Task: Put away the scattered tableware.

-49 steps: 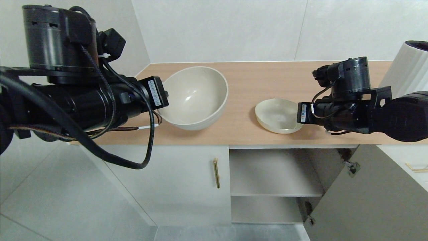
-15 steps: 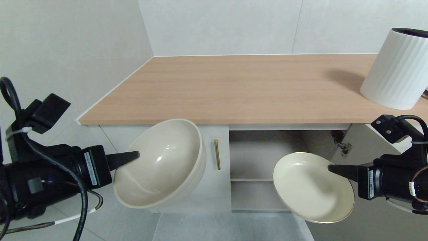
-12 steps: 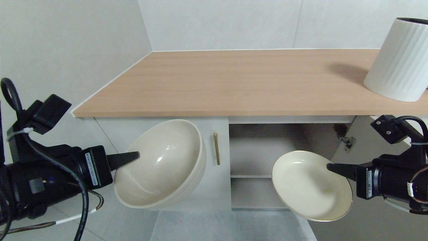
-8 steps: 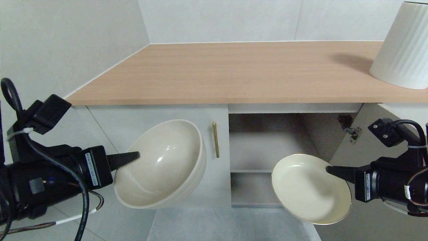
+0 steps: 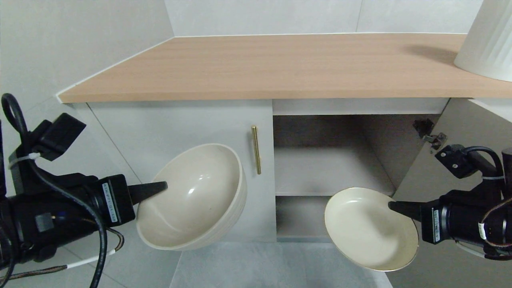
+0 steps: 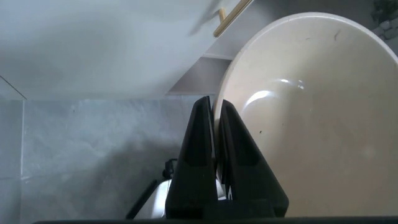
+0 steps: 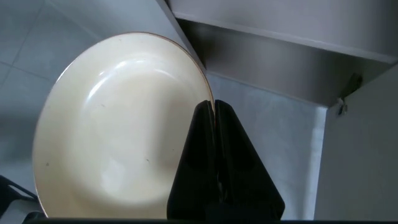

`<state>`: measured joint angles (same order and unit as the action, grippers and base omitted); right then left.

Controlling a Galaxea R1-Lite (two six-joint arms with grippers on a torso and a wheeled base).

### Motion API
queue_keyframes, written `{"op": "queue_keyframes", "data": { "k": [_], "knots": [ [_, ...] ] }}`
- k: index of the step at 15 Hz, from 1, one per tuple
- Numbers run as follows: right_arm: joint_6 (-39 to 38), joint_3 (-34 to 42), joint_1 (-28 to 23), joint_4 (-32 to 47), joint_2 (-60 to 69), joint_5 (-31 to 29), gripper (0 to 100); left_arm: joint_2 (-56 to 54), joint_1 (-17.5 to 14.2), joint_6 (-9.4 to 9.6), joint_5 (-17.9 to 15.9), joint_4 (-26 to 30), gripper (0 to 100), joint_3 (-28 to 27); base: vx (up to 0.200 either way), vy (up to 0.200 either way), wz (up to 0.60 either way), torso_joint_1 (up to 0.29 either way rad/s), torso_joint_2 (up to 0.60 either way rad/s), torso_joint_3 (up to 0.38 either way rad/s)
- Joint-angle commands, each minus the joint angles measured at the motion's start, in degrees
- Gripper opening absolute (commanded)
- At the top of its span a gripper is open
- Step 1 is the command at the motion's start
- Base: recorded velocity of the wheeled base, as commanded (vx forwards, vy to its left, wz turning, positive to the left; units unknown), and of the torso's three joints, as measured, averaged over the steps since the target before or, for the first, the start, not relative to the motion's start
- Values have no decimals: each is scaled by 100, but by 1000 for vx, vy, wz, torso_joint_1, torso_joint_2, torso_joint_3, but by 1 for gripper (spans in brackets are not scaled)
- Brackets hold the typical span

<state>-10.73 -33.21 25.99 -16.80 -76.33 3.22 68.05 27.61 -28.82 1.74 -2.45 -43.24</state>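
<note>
Light wooden countertop spans the view. A white ribbed cylindrical container stands at its right end.

Below it is a white cabinet: left door closed, right compartment open, 1 shelf inside.

Large deep cream ceramic bowl hangs tilted in front of the closed door, with my left gripper clamped narrow on its rim.

Shallow cream plate hangs tilted before the open compartment's lower part, rim pinched in my right gripper.

Slim brass bar handle runs upright on the closed door, near the bowl's rim.
</note>
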Motion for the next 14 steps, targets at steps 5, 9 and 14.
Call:
{"op": "queue_keyframes", "data": {
  "k": [5, 9, 14],
  "knots": [
    [53, -2, 20, -113, -691, 3, 0, 103, 7, -1, -7, -1, 0, 0, 0, 0, 0, -2, 10, 7],
    [-158, -564, 20, -280, -2273, -58, 0, 183, 7, 8, -7, -10, 0, 17, 0, 0, 0, 0, 0, 0],
    [-1028, -1179, 11, -1177, -3688, -612, 0, 174, 25, 8, -7, -10, 0, 61, 0, 0, 0, 0, 0, 0]
  ]
}}
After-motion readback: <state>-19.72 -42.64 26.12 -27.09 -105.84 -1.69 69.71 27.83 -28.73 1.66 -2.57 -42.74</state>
